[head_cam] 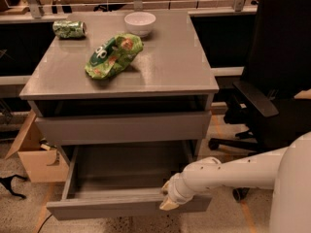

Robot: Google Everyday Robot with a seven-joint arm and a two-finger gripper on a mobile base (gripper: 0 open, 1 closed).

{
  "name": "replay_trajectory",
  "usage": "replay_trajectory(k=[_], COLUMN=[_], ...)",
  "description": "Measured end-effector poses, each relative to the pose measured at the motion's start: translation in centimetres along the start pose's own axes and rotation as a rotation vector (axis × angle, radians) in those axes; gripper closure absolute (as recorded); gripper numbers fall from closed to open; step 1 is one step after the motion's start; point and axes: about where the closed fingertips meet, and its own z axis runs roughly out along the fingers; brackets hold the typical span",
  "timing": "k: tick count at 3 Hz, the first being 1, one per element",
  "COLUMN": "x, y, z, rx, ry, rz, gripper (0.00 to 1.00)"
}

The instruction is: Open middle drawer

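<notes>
The middle drawer is pulled out of the grey cabinet and shows its deep grey box interior, with nothing in it. Its flat front panel faces the camera at the bottom. My gripper is at the right part of that front panel's top rim, and its tan fingertips are opening at the rim. The white arm comes in from the lower right. A shut grey drawer front sits above the open drawer.
On the cabinet top lie a green chip bag, a white bowl and a green can. A black office chair stands to the right. A cardboard box sits on the floor to the left.
</notes>
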Motion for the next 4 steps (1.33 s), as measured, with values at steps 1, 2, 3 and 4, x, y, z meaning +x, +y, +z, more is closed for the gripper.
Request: replay_trajectory(k=[1, 2, 3, 4], x=[0.0, 0.0, -0.1, 0.1], y=[0.1, 0.2, 0.1, 0.3], z=[0.1, 0.2, 0.0, -2.3], rx=[-0.002, -0.005, -0.012, 0.026], ry=[0.000, 0.000, -0.005, -0.009], rz=[0.000, -0.001, -0.006, 0.004], gripper=[0.58, 0.36, 0.12, 0.00])
